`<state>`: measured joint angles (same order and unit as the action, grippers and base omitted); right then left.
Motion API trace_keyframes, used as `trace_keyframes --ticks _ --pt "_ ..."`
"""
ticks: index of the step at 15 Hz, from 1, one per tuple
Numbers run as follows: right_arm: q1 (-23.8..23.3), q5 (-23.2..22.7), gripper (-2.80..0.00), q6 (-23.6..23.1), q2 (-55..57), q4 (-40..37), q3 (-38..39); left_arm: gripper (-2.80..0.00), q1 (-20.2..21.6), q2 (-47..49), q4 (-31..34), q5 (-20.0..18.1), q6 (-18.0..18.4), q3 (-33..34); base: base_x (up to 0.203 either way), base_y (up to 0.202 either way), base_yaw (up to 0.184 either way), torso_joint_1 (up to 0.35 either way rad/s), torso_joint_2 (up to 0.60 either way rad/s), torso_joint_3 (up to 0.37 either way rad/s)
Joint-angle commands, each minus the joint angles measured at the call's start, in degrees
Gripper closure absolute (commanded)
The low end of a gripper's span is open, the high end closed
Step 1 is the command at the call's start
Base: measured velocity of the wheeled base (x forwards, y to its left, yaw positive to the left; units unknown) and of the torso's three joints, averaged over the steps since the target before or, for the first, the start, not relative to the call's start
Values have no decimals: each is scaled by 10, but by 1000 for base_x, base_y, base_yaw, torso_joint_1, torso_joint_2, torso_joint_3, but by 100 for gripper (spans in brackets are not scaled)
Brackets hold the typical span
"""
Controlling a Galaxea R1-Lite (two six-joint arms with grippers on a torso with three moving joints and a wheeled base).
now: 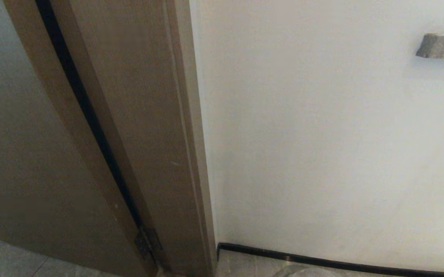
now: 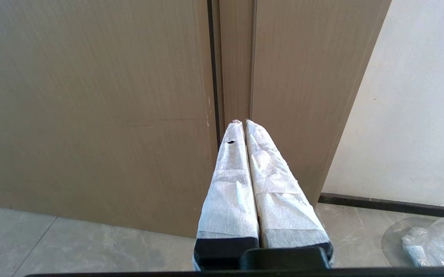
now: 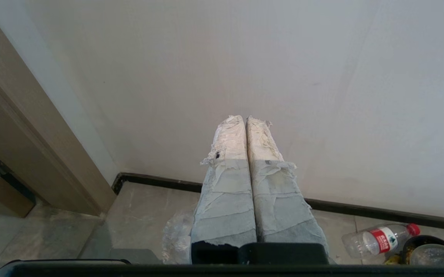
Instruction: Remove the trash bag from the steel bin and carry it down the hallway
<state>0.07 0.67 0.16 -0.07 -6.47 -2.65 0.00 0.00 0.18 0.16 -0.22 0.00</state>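
The thin, clear, crinkled plastic trash bag (image 2: 433, 242) lies crumpled on the beige-grey marbled floor tiles (image 2: 91, 246) near the black baseboard (image 3: 360, 209) of the white wall (image 1: 321, 134), beside the tan wooden door frame (image 1: 148, 115). The left gripper (image 2: 243, 122) and the right gripper (image 3: 245, 117), both wrapped in white tape, hang above the floor with fingers pressed together, holding nothing. A clear plastic bottle with a red cap (image 3: 379, 238) lies nearby.
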Motion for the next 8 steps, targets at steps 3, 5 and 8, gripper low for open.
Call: trace_keyframes --ticks 3,5,8 --pt "0 0 0 1 0 0 0 0 0 0 0 0 0 0 0 0 0 0 0 0" --pt "0 0 0 0 0 0 0 0 0 0 0 0 0 0 0 0 0 0 0 0" --pt "0 0 0 1 0 0 0 0 0 0 0 0 0 0 0 0 0 0 0 0"
